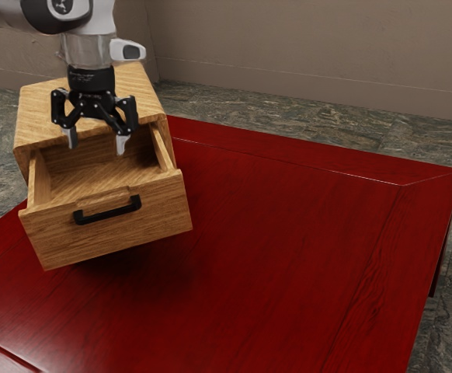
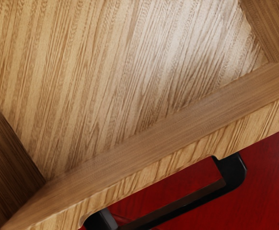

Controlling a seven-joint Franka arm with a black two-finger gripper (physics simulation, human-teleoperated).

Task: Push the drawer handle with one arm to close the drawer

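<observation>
Pale wooden box cabinet (image 1: 39,109): by the far edge of the red wooden table (image 1: 288,233)
Black two-finger gripper (image 1: 96,142): spread wide, above the drawer's cavity
Pale wooden drawer (image 1: 109,237): pulled out; closing remains
Black bar handle (image 1: 108,212): on its front, push pending
Open room: before the handle, toward the table's near edge

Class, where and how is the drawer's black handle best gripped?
Probably by the middle of the handle's straight bar, coming from in front of the drawer: the bar stands off the panel, leaving a gap where a fingertip could fit behind.
</observation>
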